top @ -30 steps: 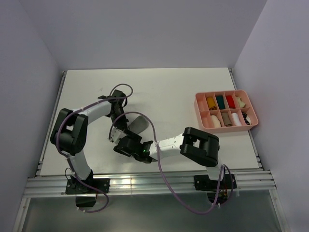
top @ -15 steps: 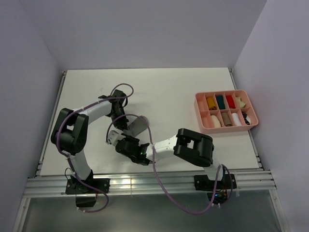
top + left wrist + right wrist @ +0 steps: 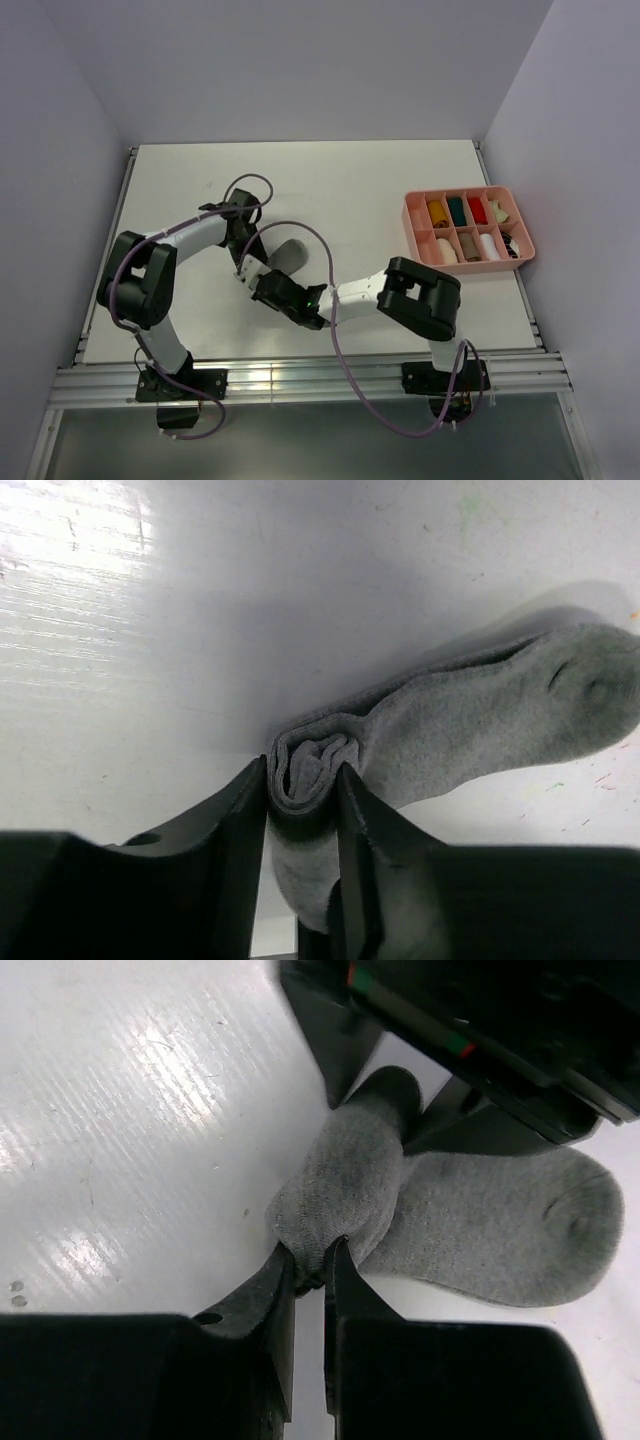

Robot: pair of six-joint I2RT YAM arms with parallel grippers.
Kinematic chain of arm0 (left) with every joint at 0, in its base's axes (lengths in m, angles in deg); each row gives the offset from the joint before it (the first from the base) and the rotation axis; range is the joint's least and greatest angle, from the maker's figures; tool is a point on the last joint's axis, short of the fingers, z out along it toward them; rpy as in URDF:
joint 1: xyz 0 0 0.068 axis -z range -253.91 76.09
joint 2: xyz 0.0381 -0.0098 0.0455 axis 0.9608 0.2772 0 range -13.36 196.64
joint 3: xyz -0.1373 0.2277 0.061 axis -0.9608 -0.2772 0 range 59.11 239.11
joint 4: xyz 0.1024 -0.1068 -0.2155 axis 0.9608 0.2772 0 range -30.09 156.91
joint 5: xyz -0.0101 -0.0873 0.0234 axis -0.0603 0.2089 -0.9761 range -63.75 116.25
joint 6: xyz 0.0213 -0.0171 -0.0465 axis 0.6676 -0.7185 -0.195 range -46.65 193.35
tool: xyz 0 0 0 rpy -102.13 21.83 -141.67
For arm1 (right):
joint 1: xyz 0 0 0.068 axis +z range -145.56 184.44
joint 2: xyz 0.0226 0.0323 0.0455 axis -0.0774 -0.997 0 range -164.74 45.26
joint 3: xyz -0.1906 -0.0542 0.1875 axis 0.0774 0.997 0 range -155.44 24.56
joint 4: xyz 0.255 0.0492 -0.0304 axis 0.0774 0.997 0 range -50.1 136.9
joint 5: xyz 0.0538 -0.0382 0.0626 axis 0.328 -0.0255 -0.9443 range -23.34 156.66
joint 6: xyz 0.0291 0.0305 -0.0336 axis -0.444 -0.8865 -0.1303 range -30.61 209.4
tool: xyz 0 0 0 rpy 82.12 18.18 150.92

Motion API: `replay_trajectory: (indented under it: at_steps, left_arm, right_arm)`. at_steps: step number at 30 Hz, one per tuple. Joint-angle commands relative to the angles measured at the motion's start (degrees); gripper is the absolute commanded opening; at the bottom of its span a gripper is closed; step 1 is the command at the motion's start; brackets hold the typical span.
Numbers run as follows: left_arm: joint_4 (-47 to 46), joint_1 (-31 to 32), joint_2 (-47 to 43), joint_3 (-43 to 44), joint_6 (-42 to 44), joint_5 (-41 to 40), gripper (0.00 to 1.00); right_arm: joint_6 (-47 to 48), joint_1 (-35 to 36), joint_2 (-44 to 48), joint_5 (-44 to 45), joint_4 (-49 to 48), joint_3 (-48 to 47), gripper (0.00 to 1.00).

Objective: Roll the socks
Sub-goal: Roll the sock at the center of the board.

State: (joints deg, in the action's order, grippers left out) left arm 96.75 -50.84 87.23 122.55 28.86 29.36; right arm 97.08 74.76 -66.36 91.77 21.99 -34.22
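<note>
One of the socks, a grey sock (image 3: 290, 255), lies left of the table's centre, partly rolled, its toe end flat toward the right. In the left wrist view the rolled end (image 3: 310, 765) fills the gap of my left gripper (image 3: 303, 780), both fingers pressing its sides, and the loose foot (image 3: 500, 715) trails right. My right gripper (image 3: 312, 1260) is shut on a fold at the roll's near side (image 3: 340, 1195). From above, the left gripper (image 3: 245, 258) comes from the far side and the right gripper (image 3: 264, 284) from the right. Other socks are in the pink tray.
A pink compartment tray (image 3: 413, 240) with several small rolled bundles sits at the right edge of the table. The left gripper's black body (image 3: 480, 1020) hangs close over the roll, opposite my right fingers. Cables loop above both wrists.
My right gripper moved up to the roll and closed on its near fold. The left jaws have widened a little around the roll, and the left wrist turned slightly.
</note>
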Motion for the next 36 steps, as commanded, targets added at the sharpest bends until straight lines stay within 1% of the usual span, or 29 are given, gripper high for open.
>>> replay_trajectory:
  at_steps: [1, 2, 3, 5, 6, 7, 9, 10, 11, 12, 15, 16, 18, 22, 26, 28, 31, 36]
  left_arm:
    - [-2.47, -0.13, -3.82, -1.39, -2.35, -1.97, 0.44]
    - [-3.08, -0.22, -4.61, -1.74, -2.88, -2.23, 0.48]
    - [-3.7, -0.39, -5.58, -2.87, -3.49, -2.58, 0.56]
    - [-7.47, -1.36, -9.18, -4.89, -5.42, -2.15, 0.64]
    - [-9.05, -1.97, -10.67, -7.51, -6.22, -1.89, 0.69]
    - [-10.37, -3.28, -13.64, -8.76, -7.7, -2.06, 0.69]
    - [-14.07, -4.43, -16.47, -12.09, -8.59, -2.23, 0.7]
    - [-15.12, -5.31, -19.1, -13.07, -9.21, -2.24, 0.71]
    - [-16.87, -5.58, -20.17, -13.86, -9.47, -2.32, 0.71]
    - [-17.93, -6.1, -21.13, -15.61, -9.74, -2.15, 0.71]
    - [-22.15, -6.55, -24.39, -19.3, -10.35, -0.31, 0.71]
    - [-23.03, -6.46, -25.44, -20.28, -10.53, 1.0, 0.7]
    - [-25.75, -6.55, -26.15, -23.25, -11.23, 2.33, 0.7]
    - [-30.85, -6.46, -26.59, -27.66, -12.55, 5.58, 0.67]
    - [-36.31, -6.37, -27.12, -32.58, -13.96, 7.61, 0.65]
    - [-39.9, -6.37, -26.6, -33.38, -14.48, 8.4, 0.65]
    - [-41.14, -6.28, -24.58, -34.08, -14.75, 9.19, 0.64]
    - [-42.2, -6.19, -21.24, -34.7, -15.36, 8.75, 0.56]
  right_arm:
    - [-8.11, -4.04, 3.41, -11.46, 1.83, 3.5, 0.0]
    - [-9.78, -4.75, 3.68, -14.96, 1.91, 4.11, 0.0]
    - [-10.4, -5.45, 4.03, -16.74, 1.92, 4.29, 0.0]
    - [-12.33, -7.47, 4.73, -20.07, 1.92, 5.17, 0.0]
    - [-12.95, -8.09, 5.0, -23.23, 1.57, 5.69, 0.0]
    - [-14.52, -8.79, 5.26, -24.74, 0.87, 6.05, 0.0]
    - [-16.03, -11.17, 5.97, -29.39, 0.51, 7.01, 0.0]
    - [-17.6, -11.96, 6.23, -33.76, -0.36, 7.36, 0.0]
    - [-18.4, -12.84, 6.23, -35.8, -0.63, 7.63, 0.0]
    - [-19.19, -14.41, 6.06, -40.26, -0.89, 7.81, 0.0]
    - [-23.14, -17.92, 5.44, -46.97, -3.7, 9.04, 0.0]
    - [-25.24, -18.81, 4.66, -51.6, -5.1, 9.13, 0.0]
    - [-27.1, -21.27, 3.51, -55.58, -7.04, 9.3, 0.0]
    - [-30.96, -23.82, 0.61, -62.62, -9.33, 9.65, 0.0]
    - [-32.99, -25.5, -1.5, -65.35, -10.74, 9.65, 0.0]
    - [-33.96, -26.11, -2.64, -66.23, -11.18, 9.57, 0.0]
    - [-34.66, -26.9, -4.14, -67.73, -10.92, 8.78, 0.0]
    - [-34.4, -27.52, -6.16, -68.96, -8.11, 6.23, 0.0]
